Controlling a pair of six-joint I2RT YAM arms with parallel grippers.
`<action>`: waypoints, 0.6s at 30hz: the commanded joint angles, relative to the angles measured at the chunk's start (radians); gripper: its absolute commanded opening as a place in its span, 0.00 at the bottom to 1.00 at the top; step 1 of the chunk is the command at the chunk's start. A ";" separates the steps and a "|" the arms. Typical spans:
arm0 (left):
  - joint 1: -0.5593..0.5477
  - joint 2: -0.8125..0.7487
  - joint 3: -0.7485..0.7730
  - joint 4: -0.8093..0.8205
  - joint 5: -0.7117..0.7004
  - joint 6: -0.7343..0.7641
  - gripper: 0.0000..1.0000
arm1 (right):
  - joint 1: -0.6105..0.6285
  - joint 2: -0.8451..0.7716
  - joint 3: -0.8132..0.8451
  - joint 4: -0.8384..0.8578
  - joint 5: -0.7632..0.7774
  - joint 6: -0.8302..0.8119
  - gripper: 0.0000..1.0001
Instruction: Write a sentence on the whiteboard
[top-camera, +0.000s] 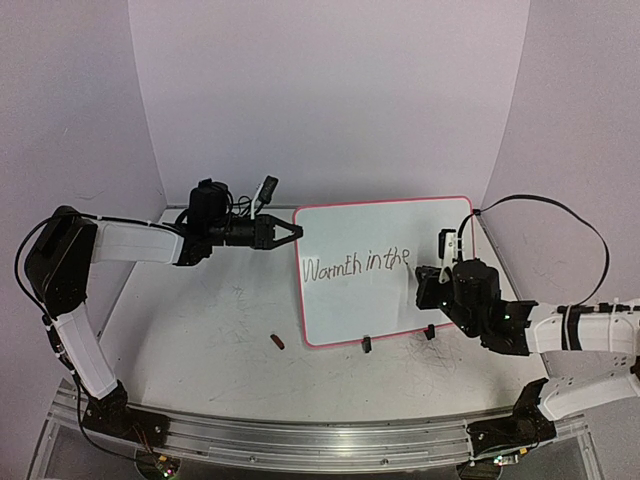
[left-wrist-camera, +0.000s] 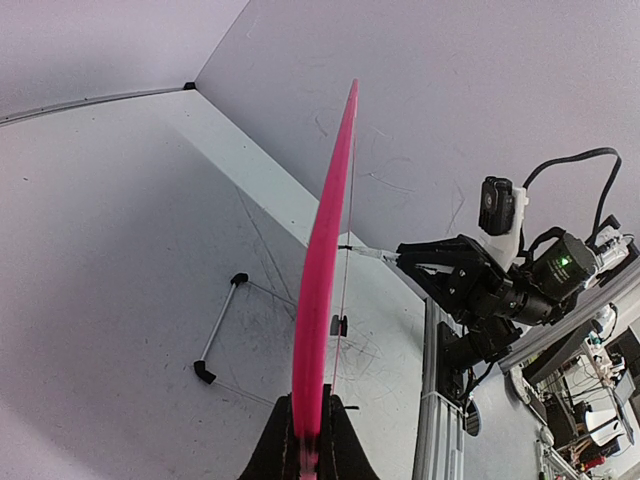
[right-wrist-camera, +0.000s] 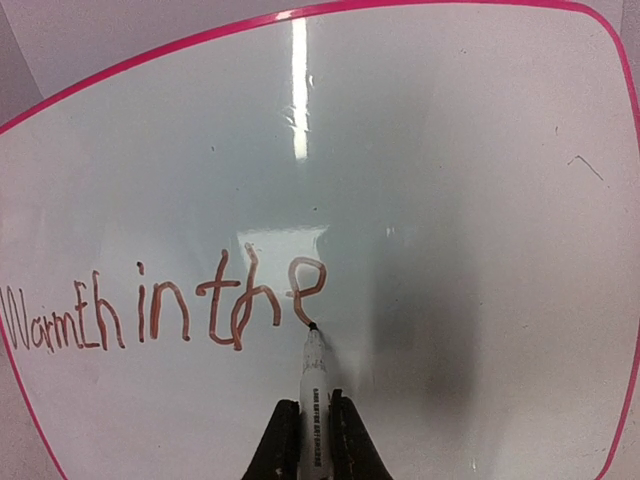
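Here, your left gripper (top-camera: 293, 232) is pinched onto the thin pink frame (left-wrist-camera: 320, 280) at the upper left corner of the whiteboard (top-camera: 385, 310). The whiteboard stands upright on the scuffed grey desk (top-camera: 200, 320) on small black clip feet (top-camera: 367, 344). Its glossy white face reads "Warmth in the" in reddish-brown strokes. Your right gripper (right-wrist-camera: 312, 440) clamps a slim marker (right-wrist-camera: 314, 380), its tip touching the board beneath the last "e".

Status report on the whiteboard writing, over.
Left gripper jaws shut on the whiteboard at its left edge. Right gripper shut on the marker, tip on board after "Warmth in the". Small brown piece on table, apart from board.
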 joint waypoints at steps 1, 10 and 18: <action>-0.036 0.006 0.012 -0.050 0.002 0.032 0.00 | -0.007 -0.013 -0.004 -0.065 0.056 0.001 0.00; -0.036 0.004 0.012 -0.050 0.002 0.032 0.00 | -0.031 -0.148 -0.063 0.029 0.000 -0.097 0.00; -0.036 0.004 0.012 -0.049 0.000 0.033 0.00 | -0.065 -0.119 -0.052 0.101 0.007 -0.124 0.00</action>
